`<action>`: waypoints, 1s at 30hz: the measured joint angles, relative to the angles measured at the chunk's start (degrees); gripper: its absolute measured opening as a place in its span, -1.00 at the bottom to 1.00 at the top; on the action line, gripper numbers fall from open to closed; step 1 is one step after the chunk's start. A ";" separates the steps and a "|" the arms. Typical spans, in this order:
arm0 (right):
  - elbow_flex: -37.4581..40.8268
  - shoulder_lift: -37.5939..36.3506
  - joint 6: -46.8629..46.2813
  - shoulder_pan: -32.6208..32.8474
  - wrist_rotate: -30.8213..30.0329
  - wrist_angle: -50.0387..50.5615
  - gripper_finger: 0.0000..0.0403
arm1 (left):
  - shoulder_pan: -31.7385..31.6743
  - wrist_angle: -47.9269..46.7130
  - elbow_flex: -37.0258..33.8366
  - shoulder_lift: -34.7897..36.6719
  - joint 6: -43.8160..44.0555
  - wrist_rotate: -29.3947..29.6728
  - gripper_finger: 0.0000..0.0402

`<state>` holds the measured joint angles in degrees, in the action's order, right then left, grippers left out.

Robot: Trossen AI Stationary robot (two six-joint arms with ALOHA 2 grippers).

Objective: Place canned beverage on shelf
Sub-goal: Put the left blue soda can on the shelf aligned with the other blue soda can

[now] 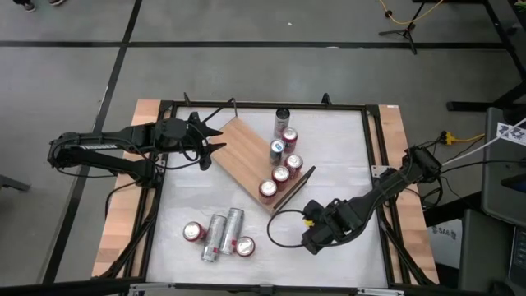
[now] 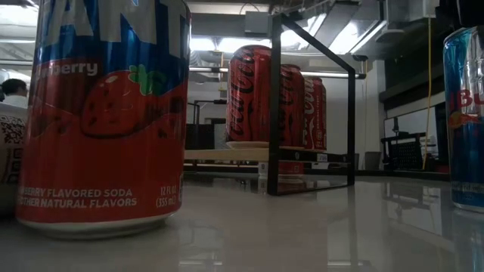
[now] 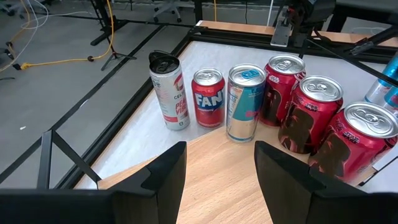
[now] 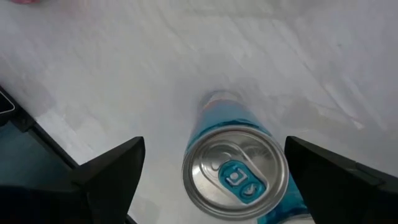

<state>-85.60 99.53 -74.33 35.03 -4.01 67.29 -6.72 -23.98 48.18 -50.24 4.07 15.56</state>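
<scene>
Left wrist view: cans lined along the shelf edge.
Six upright cans [image 3: 247, 102] are seen beyond the left gripper [image 3: 221, 171], whose fingers are parted above the wooden shelf [image 3: 217, 180].

Lab (floor cables [image 3: 62, 61], tripod [image 1: 403, 31])

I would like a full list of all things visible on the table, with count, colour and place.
shelf: one, light-brown wood, black wire rails, middle of white table.
row cans: six; one white, one silver-blue, four red; upright at shelf's edge.
loose cans: four; two silver lying, two red; table's front.
blue cans: two, upright below right gripper.
left gripper: open, empty, over shelf.
right gripper: open, straddling one blue can.
</scene>
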 joint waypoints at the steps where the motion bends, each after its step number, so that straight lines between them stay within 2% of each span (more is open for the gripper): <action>1: 0.00 0.00 0.02 -0.01 -0.01 0.00 0.86 | 0.00 -0.01 0.00 0.00 0.00 0.01 -0.10; 13: 0.00 0.12 0.03 -0.02 0.55 0.02 0.86 | 0.00 0.00 0.00 0.00 -0.02 0.00 -0.10; 30: -0.02 4.26 0.16 -0.17 1.60 -0.20 0.86 | 0.00 0.01 0.00 0.00 -0.02 0.01 -0.10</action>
<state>-85.62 103.79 -74.17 34.85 -2.41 67.09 -6.72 -23.97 48.18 -50.24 4.05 15.57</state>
